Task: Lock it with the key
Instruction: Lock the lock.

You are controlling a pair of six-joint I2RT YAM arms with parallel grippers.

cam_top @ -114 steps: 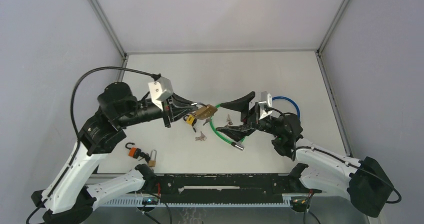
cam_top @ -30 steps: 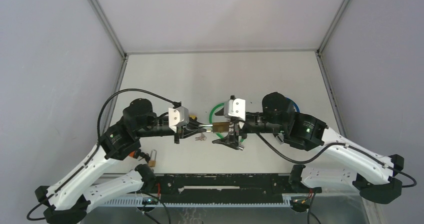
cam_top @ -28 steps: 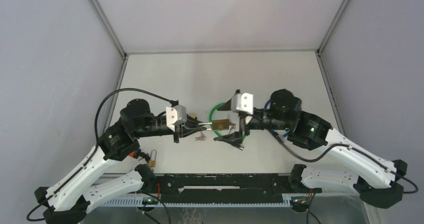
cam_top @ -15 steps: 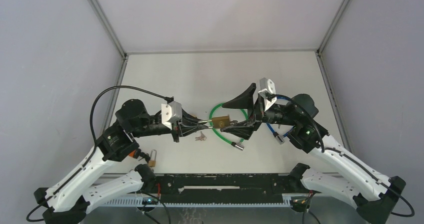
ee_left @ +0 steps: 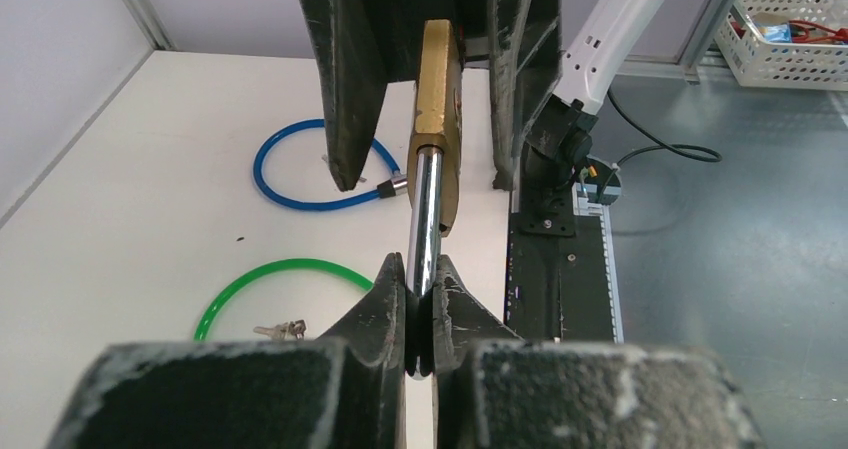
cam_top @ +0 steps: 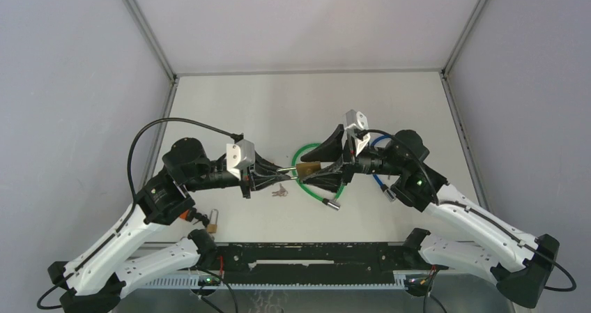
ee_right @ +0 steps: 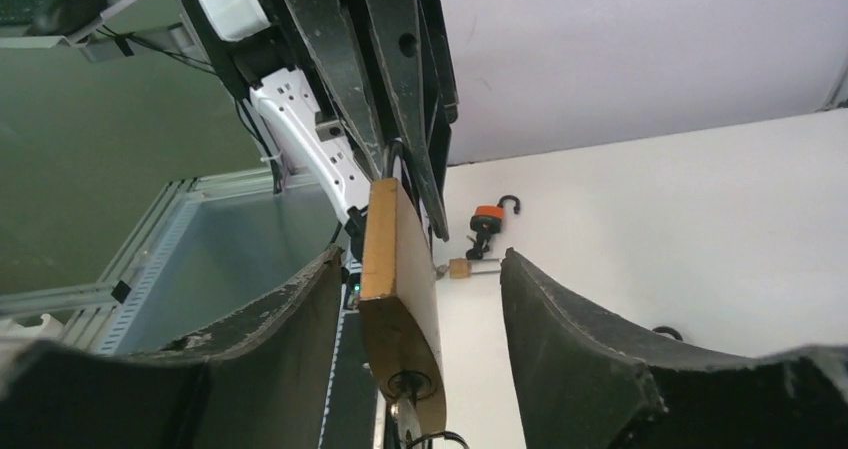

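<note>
1. Padlock point(cam_top: 307, 167): brass, held in the air above green cable loop point(ee_left: 290, 262).
2. My left gripper point(ee_left: 420, 304): jaws clamped tight on its steel shackle point(ee_left: 426, 199).
3. My right gripper point(ee_right: 420, 269): jaws wide apart, straddling the padlock body; cannot tell if they touch it.

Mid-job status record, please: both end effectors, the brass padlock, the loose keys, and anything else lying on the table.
left end effector: shut on the shackle
right end effector: open, fingers on either side of the padlock body, not clamped
brass padlock: held off the table between the arms, shackle toward the left arm
loose keys: on the table by the green cable
other items: blue cable; orange padlock and small brass padlock near the left arm's base
</note>
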